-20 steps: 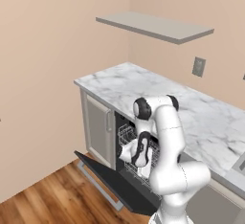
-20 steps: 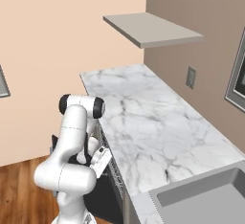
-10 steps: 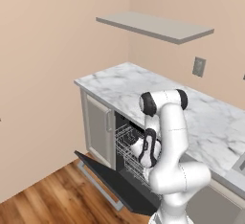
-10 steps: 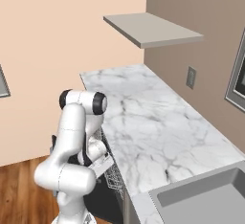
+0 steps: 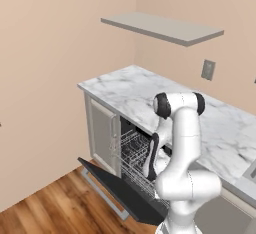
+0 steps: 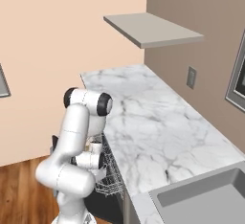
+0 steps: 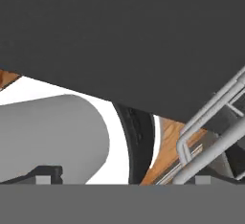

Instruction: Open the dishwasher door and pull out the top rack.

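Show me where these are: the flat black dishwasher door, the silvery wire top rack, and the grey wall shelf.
flat black dishwasher door (image 5: 120, 190), left base view, on its lowered inner face.
silvery wire top rack (image 5: 132, 148), left base view, on its wire grid.
grey wall shelf (image 6: 150, 30), right base view, on its flat top.

kitchen | marble counter (image 5: 125, 85) | sink (image 6: 201, 201) | open dishwasher door (image 5: 120, 190) w/ wire rack (image 5: 132, 153) | wall shelf (image 5: 165, 28) | wood floor (image 5: 45, 213)
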You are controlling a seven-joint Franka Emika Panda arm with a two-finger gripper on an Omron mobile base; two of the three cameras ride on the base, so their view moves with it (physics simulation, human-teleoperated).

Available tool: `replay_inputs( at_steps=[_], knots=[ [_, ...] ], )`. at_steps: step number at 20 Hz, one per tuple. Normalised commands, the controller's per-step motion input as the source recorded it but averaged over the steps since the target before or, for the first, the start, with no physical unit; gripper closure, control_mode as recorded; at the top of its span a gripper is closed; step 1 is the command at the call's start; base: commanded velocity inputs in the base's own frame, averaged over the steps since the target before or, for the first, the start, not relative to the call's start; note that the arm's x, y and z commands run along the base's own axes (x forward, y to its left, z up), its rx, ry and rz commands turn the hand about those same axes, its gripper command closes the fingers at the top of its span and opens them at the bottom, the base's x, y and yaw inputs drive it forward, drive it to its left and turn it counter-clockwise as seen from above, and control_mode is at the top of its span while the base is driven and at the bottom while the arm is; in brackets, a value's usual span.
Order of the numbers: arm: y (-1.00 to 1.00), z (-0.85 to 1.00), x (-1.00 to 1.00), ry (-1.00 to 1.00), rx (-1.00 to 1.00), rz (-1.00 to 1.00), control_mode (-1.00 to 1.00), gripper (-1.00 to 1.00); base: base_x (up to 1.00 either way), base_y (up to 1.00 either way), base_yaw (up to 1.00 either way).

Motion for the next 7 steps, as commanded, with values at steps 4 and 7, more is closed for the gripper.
replay_inputs(
  at_steps=[4, 7],
  knots=[
    [0.31, 0.0, -0.67, 0.27, 0.33, -0.09, -1.0, -1.0, 0.0, 0.0, 0.0],
    [0.37, 0.0, -0.61, 0.25, 0.27, -0.11, -1.0, -1.0, 0.0, 0.0, 0.0]
  ],
)
